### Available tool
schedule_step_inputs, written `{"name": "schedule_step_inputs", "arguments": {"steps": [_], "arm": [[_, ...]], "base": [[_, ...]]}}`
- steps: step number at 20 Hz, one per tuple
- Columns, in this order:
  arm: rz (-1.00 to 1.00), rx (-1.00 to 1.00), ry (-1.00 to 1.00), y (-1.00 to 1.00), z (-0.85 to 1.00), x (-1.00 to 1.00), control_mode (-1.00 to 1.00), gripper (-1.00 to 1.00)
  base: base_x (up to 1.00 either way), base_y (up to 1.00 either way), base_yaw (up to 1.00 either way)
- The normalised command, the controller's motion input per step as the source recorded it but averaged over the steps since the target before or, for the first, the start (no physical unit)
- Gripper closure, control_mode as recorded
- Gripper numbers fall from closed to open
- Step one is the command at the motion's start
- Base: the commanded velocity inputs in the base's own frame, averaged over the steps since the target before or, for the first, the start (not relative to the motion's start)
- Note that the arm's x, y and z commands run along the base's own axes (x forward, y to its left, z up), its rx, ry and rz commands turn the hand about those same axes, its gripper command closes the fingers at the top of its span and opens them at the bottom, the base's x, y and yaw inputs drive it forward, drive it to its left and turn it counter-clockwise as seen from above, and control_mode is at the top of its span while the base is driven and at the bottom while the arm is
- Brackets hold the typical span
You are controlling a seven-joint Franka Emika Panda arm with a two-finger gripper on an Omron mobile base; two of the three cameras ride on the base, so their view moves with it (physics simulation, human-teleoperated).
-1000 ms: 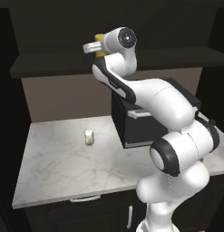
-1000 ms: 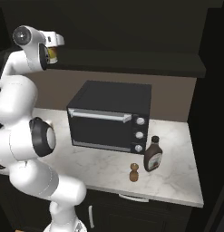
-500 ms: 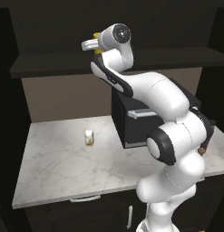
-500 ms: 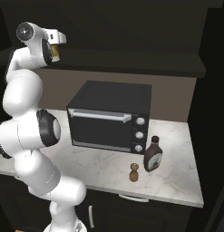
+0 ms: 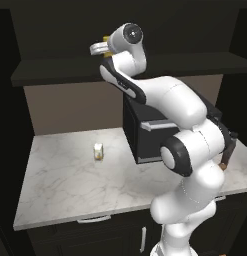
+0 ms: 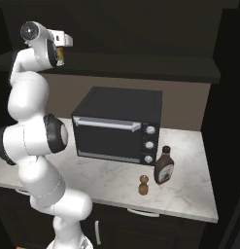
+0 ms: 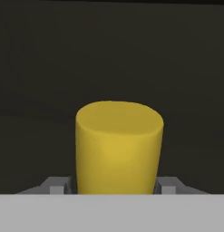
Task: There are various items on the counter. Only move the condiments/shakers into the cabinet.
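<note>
We have the yellow squeeze bottle [image 7: 118, 147] between our hand [image 6: 62, 48] fingers above the cabinet [image 6: 141, 65] shelf for placing; grip unclear.

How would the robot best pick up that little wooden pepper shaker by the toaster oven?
Probably from above, pinching the narrow waist of the pepper shaker: it stands upright, apart from the brown bottle, with open counter around it.

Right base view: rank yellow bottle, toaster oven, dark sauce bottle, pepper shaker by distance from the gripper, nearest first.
1. Yellow squeeze bottle: at the gripper, up at the cabinet shelf.
2. Toaster oven: below, mid-counter.
3. Dark sauce bottle and pepper shaker: far right on the counter, too close to call.
</note>
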Motion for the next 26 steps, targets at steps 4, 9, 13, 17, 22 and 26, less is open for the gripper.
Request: {"name": "schedule_step_inputs", "arguments": {"steps": [4, 9, 13, 17, 22, 26], "arm": [[0.0, 0.0, 0.0, -0.19, 0.0, 0.01, -1.0, -1.0], [-0.01, 0.0, 0.0, -0.26, 0.0, -0.4, -1.0, -1.0], [-0.04, 0.0, 0.0, -0.28, 0.0, -0.79, -1.0, -1.0], [-0.01, 0.0, 0.0, -0.15, 0.0, -0.96, -1.0, -1.0], [-0.01, 0.02, -0.06, -0.17, 0.0, -1.0, -1.0, -1.0], [-0.11, 0.0, -0.07, -0.27, 0.0, -1.0, -1.0, -1.0]], "base": [[0.0, 0.0, 0.0], [0.0, 0.0, 0.0], [0.0, 0.0, 0.0], [0.0, 0.0, 0.0], [0.0, 0.0, 0.0], [0.0, 0.0, 0.0]]}}
